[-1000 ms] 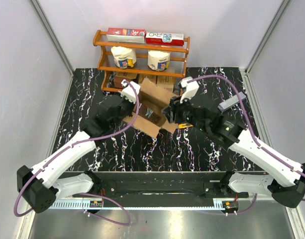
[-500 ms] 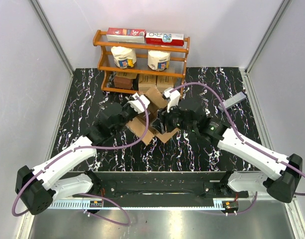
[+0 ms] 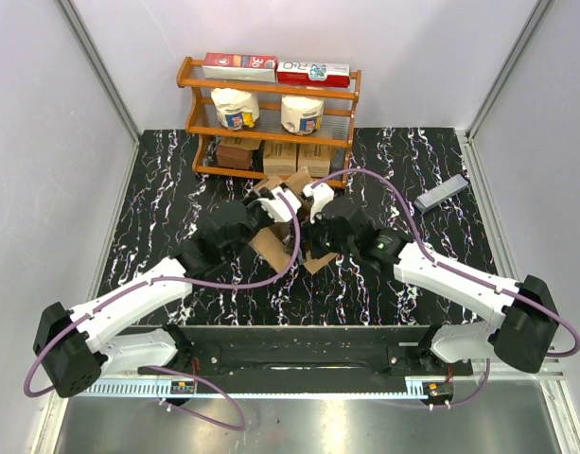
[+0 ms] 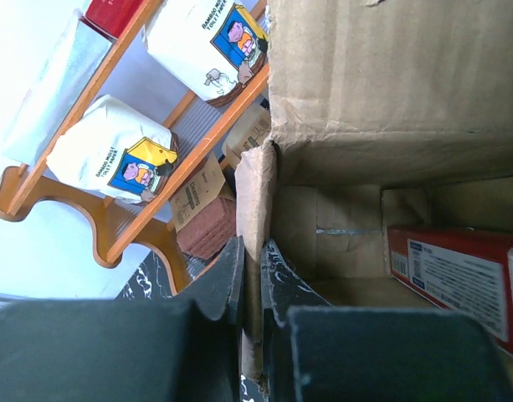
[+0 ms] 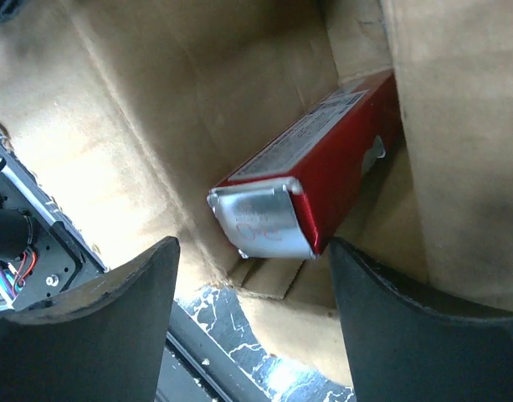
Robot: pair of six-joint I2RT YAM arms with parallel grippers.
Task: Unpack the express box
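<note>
Open express box point(image 3: 271, 248) at middle of black marbled table point(image 3: 157, 189), just in front of wooden rack point(image 3: 271, 90). Torn edge of box wall pinched in left gripper point(image 4: 252, 276), cardboard between both fingers. Right gripper point(image 5: 252, 251) spread wide, aimed into box opening. Inside box: red packet point(image 5: 323, 167) lying on cardboard floor, close along one wall.

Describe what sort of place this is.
Probably a lab robot cell: white panel walls on aluminium framing, marbled table, wooden rack staged with packaged goods, an express box.
</note>
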